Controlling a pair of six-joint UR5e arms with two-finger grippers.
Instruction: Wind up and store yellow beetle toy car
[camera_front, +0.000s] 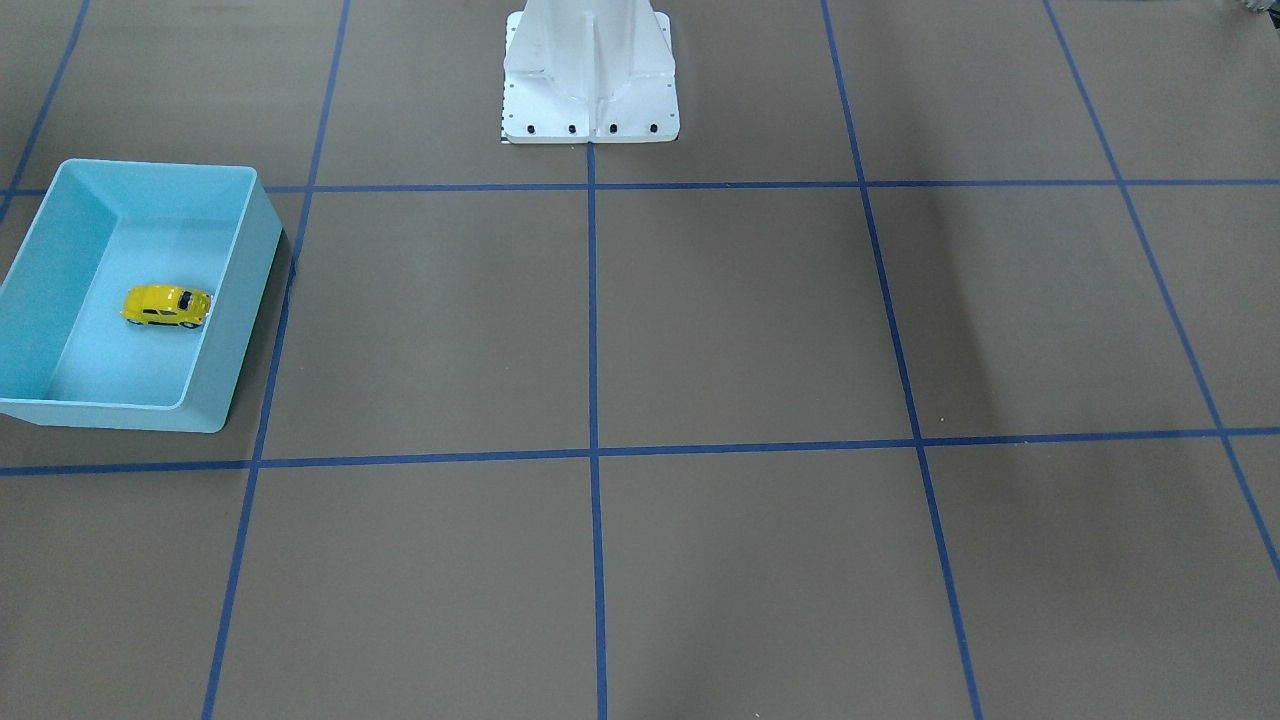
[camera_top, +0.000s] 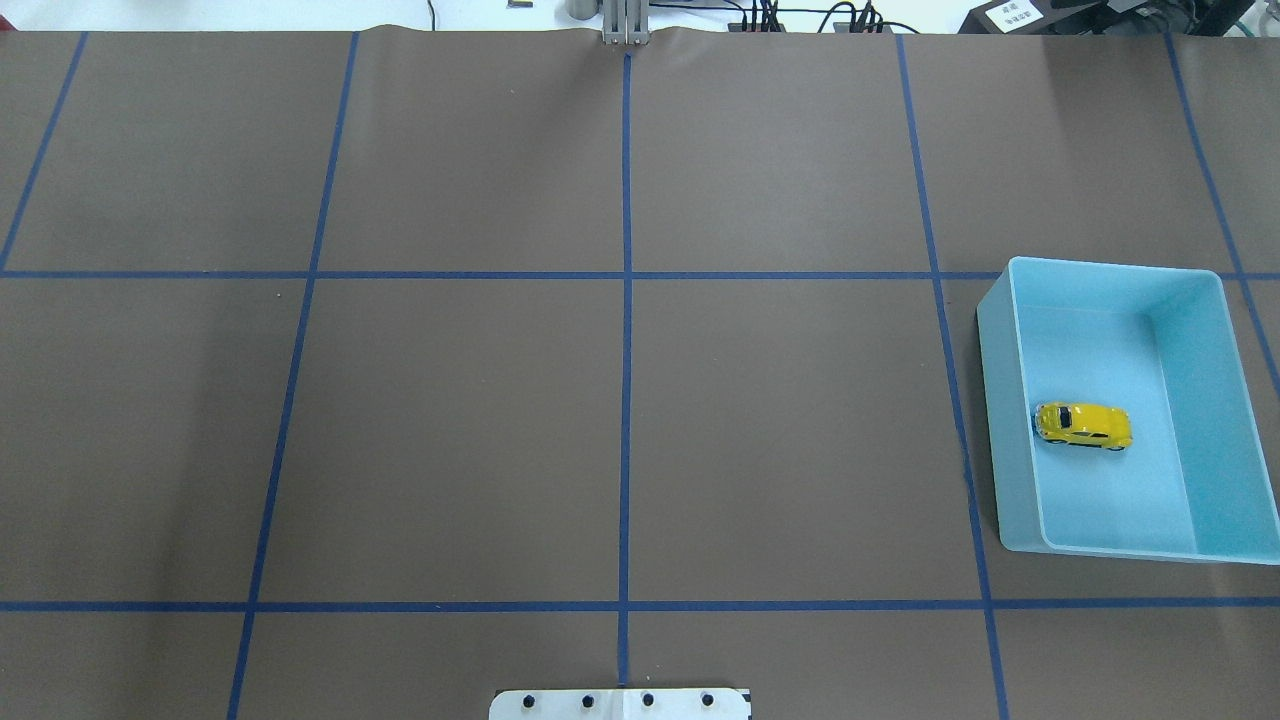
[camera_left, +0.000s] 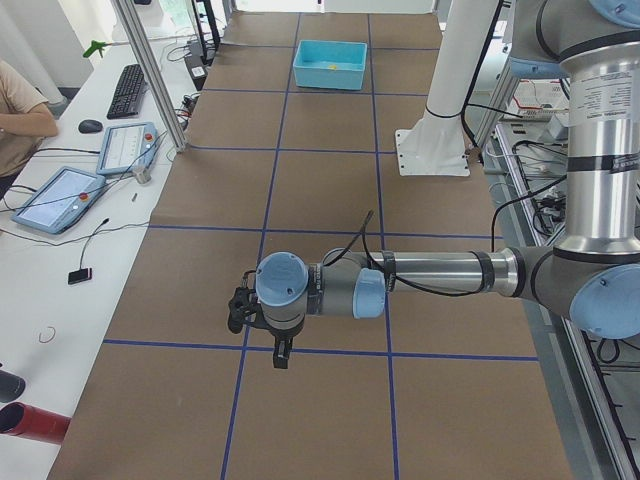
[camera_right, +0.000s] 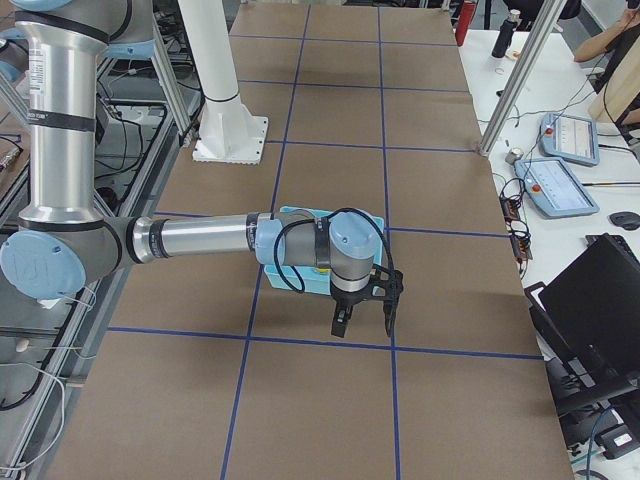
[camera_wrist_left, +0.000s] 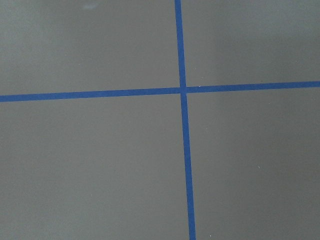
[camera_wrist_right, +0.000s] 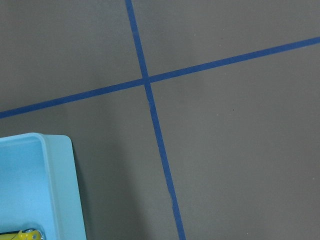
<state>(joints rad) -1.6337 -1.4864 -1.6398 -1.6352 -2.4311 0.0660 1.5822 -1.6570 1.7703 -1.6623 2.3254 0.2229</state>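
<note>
The yellow beetle toy car (camera_front: 167, 306) stands on its wheels on the floor of the light blue bin (camera_front: 160, 168), at the table's right end in the overhead view (camera_top: 1083, 425). A sliver of the car (camera_wrist_right: 27, 235) shows at the bottom left of the right wrist view. My right gripper (camera_right: 363, 322) hangs above the table just beyond the bin (camera_right: 375, 225), which my right arm partly hides. My left gripper (camera_left: 262, 335) hangs over the bare table at the opposite end. The right gripper is open; I cannot tell whether the left one is open or shut. Neither holds anything that I can see.
Brown table cover (camera_top: 460, 440) with a grid of blue tape lines. The white robot pedestal (camera_front: 590, 70) stands at the table's back middle. Operator desks with tablets (camera_left: 125, 148) and a keyboard (camera_left: 128, 88) lie past the table's far edge.
</note>
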